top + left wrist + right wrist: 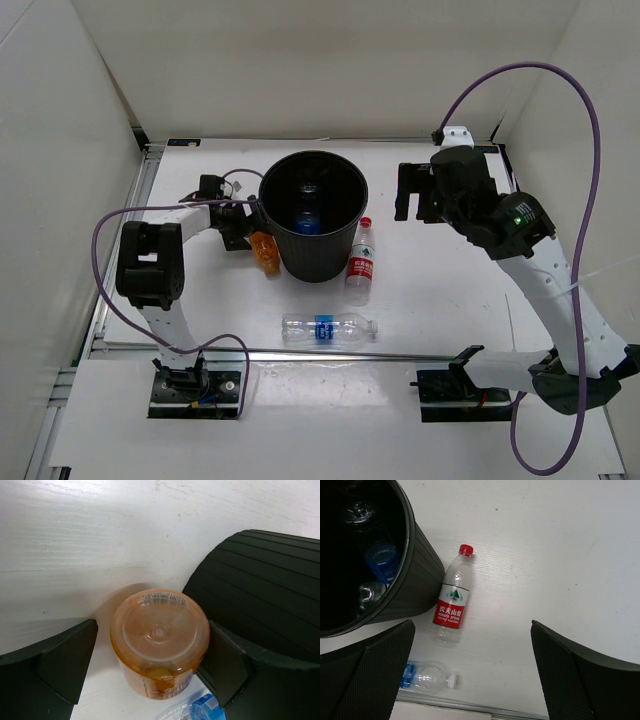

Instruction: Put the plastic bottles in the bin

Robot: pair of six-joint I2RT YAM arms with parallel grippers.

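The black bin (313, 215) stands mid-table with a blue-labelled bottle (307, 215) inside it. A stubby orange bottle (265, 252) lies against the bin's left side. My left gripper (248, 235) is open around it. In the left wrist view the bottle's base (159, 640) sits between the fingers (60, 665), touching the right one, with a gap on the left. A red-labelled bottle (360, 262) lies right of the bin. A blue-labelled bottle (328, 328) lies near the front edge. My right gripper (415, 192) is open and empty, held above the table right of the bin.
The bin's ribbed wall (265, 590) is close on the left gripper's right side. A metal rail (300, 352) runs along the table's front edge. White walls enclose the table at the back and sides. The right wrist view shows the bin (415, 580) and both loose bottles (452, 602), (425, 676).
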